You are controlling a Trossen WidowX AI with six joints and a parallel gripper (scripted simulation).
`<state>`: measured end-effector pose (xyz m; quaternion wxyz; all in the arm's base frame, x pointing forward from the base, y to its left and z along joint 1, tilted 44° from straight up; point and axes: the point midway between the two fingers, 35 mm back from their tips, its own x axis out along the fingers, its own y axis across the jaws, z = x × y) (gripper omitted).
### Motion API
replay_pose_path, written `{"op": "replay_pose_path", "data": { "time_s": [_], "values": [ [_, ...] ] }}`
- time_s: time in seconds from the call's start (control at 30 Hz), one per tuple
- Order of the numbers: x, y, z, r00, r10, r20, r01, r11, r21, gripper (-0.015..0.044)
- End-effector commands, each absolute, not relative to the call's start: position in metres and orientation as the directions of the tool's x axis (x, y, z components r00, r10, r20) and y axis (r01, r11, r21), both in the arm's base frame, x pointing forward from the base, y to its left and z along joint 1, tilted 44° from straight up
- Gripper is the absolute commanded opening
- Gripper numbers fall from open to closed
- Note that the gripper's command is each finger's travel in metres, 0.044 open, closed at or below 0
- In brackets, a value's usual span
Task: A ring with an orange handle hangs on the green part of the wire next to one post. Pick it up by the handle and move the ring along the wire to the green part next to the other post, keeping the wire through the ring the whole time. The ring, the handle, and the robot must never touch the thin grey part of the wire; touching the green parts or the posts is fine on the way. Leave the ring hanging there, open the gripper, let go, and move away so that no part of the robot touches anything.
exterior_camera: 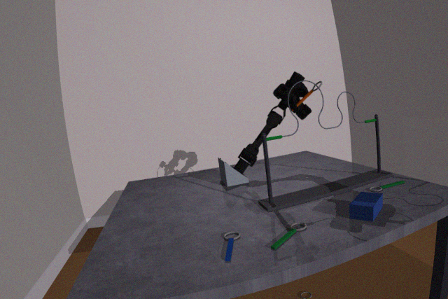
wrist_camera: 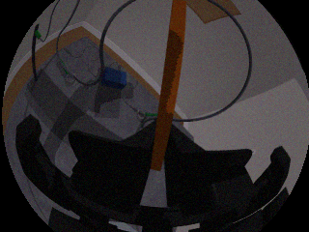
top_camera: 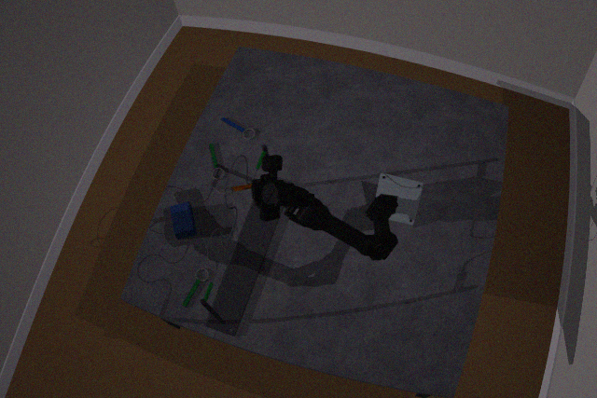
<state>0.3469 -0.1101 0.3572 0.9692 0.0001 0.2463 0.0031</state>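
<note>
My gripper (top_camera: 255, 186) (exterior_camera: 299, 102) (wrist_camera: 161, 124) is shut on the orange handle (top_camera: 241, 187) (exterior_camera: 304, 98) (wrist_camera: 171, 72), high above the table. In the exterior view the handle slants up to the ring (exterior_camera: 320, 82). The ring is around the grey wire (exterior_camera: 323, 103) on the right shoulder of the tall left hump. Whether they touch I cannot tell. The ring is beyond the wrist view's top edge. One green part (top_camera: 260, 159) (exterior_camera: 274, 138) is at the left post (exterior_camera: 267, 172). The other green part (top_camera: 207, 291) (exterior_camera: 370, 120) (wrist_camera: 37, 34) is at the right post (exterior_camera: 378, 147).
A blue box (top_camera: 183, 220) (exterior_camera: 365, 206) (wrist_camera: 114, 77) stands on the table. Loose rings with a blue handle (top_camera: 233, 125) (exterior_camera: 229, 249) and green handles (top_camera: 214, 155) (exterior_camera: 283, 239) (exterior_camera: 393, 184) lie there. The wire bends down into a valley right of the ring, then over a smaller hump.
</note>
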Motion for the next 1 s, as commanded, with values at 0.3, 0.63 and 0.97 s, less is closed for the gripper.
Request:
{"op": "replay_pose_path", "data": {
  "time_s": [0.3, 0.63, 0.97],
  "values": [
    [0.348, -0.106, 0.356, 0.885, 0.080, -0.459, -0.007, 0.987, 0.159, -0.0150],
    [0.348, -0.102, 0.356, 0.891, 0.136, -0.433, -0.010, 0.960, 0.280, -0.0150],
    [0.349, -0.099, 0.357, 0.897, 0.188, -0.401, -0.015, 0.918, 0.397, -0.0150]
  ]
}}
